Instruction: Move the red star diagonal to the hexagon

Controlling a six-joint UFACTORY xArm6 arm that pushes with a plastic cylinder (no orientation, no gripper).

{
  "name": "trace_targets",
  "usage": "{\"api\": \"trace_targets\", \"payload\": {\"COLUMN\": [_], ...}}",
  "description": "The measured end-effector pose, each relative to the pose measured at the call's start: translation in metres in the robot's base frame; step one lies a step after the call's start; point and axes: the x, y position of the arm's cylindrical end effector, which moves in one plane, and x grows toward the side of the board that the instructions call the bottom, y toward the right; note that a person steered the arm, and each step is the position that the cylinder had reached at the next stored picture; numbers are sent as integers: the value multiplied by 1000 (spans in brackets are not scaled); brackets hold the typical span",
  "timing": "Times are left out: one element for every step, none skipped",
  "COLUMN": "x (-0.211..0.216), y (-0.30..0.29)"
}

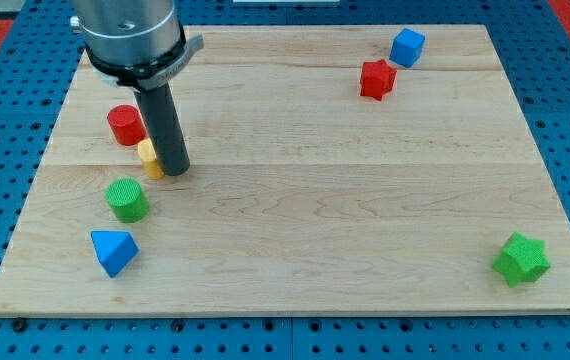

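Note:
The red star (376, 79) lies near the view's top right, next to a blue cube (407, 47). A yellow block (148, 157), partly hidden behind my rod, lies at the view's left; its shape cannot be made out fully. My tip (176, 170) rests on the board just right of the yellow block, touching or nearly touching it. A red cylinder (125, 125) stands just up and left of the yellow block. The red star is far to the right of my tip.
A green cylinder (126, 199) stands below the yellow block. A blue wedge-like block (114, 250) lies near the bottom left corner. A green star (521, 259) lies at the bottom right. The wooden board (295, 200) sits on a blue pegboard.

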Motion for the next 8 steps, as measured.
{"api": "trace_targets", "payload": {"x": [-2,-3,-25,-84,-116,-122,-133,-135], "y": [-21,-21,99,226,307,291,210,205]}}
